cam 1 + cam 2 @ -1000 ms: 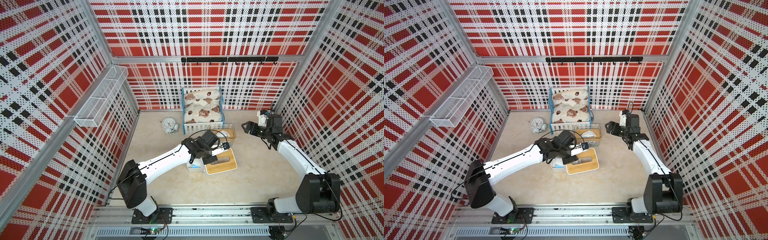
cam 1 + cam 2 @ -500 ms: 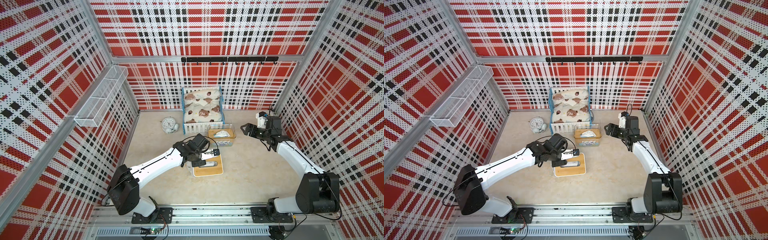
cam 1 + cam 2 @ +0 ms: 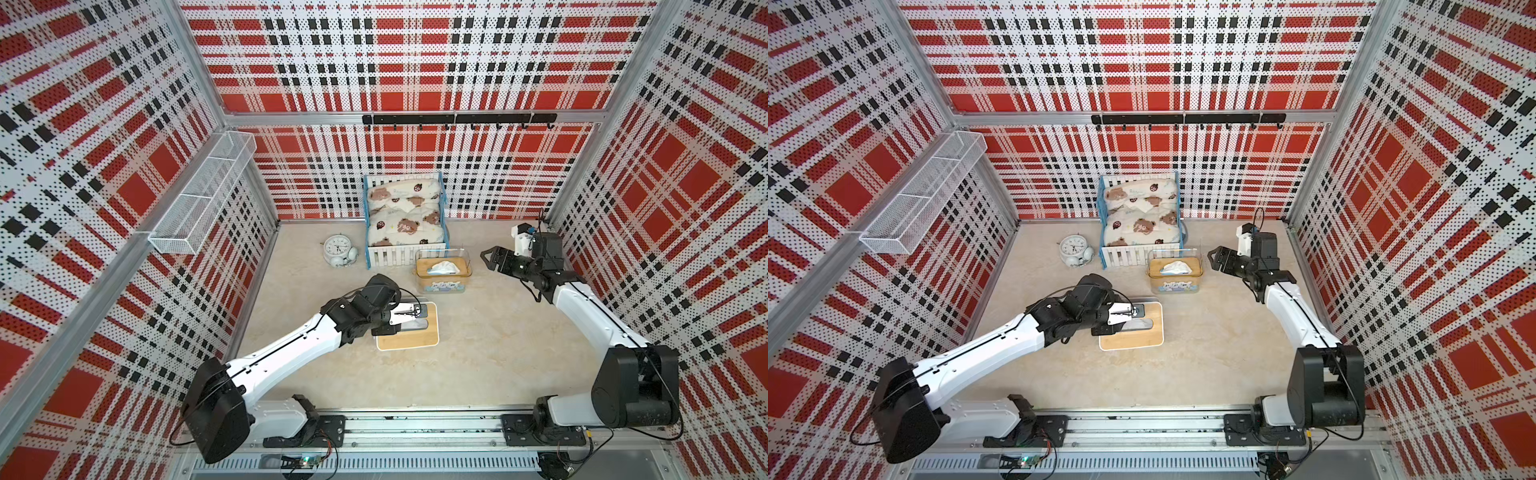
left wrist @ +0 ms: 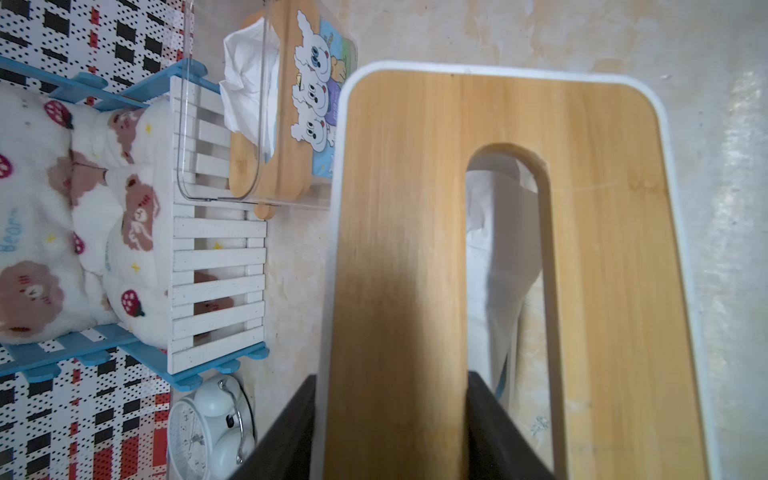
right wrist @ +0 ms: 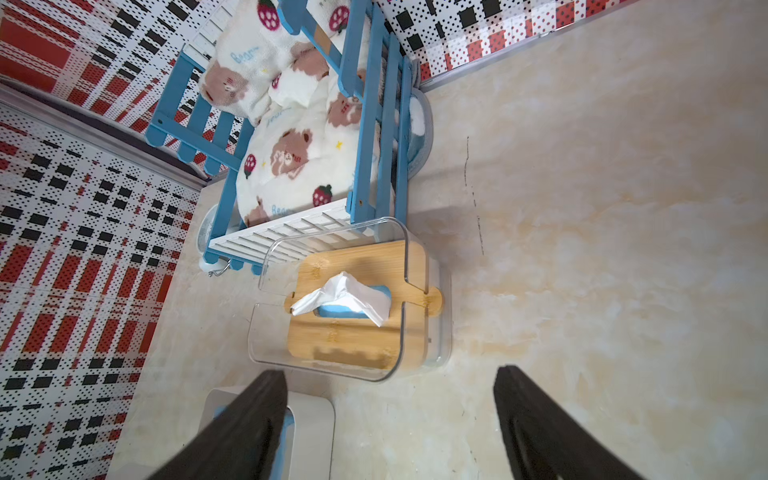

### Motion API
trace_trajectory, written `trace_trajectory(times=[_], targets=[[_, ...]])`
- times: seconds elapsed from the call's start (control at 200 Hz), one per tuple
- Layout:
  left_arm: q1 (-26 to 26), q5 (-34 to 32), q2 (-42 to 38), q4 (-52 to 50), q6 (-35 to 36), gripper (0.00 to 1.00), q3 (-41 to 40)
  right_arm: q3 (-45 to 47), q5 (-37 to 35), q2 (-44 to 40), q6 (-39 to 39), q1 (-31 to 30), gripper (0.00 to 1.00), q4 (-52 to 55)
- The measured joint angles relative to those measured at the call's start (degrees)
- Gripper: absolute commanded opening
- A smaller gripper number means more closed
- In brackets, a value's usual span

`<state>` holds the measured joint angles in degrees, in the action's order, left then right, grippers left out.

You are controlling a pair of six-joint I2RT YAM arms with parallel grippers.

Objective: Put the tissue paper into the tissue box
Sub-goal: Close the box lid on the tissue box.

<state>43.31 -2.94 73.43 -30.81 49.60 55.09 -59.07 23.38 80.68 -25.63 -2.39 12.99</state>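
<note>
So, going left to right: a white wire basket [image 3: 203, 195] was hanging on the left wall, and an alarm clock [image 3: 338, 249] lay on the floor near the back, just left of the doll bed [image 3: 405, 220] with the bear blanket.

Mid-floor, the left gripper [image 3: 409, 319] was clamped onto the bamboo lid [image 3: 415, 338]. In the left wrist view one finger [image 4: 291, 428] sat against the lid's outer edge and the other was down in the slot, so it was pinching the strip of wood between them. Through the slot you could see something white with a thin blue edge underneath, probably a pack, but too blurry to call. A bit of grey rim peeked out behind the lid in both top views. I couldn't tell if the lid was actually seated on anything. The right wrist view showed a white box [image 5: 316, 411] partly hidden behind a finger, with blue inside it.

Right of that, touching the bed's white slatted end, stood the clear tissue box [image 3: 457, 286]. The tissue paper [image 5: 340, 295] was inside it, under a bamboo plate, with white sheets poking up through the plate's opening.

Furthest right, the right gripper [image 3: 489, 259] hung just beside the clear box with jaws spread wide, holding nothing.
</note>
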Motion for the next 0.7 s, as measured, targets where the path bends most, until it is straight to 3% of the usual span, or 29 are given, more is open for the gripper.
trace_trajectory(times=[0.696], targets=[[-0.55,2.16,0.70,2.99,2.27,0.17,-1.46,0.85,1.31,0.04,-0.22,0.00,0.85,-0.94]])
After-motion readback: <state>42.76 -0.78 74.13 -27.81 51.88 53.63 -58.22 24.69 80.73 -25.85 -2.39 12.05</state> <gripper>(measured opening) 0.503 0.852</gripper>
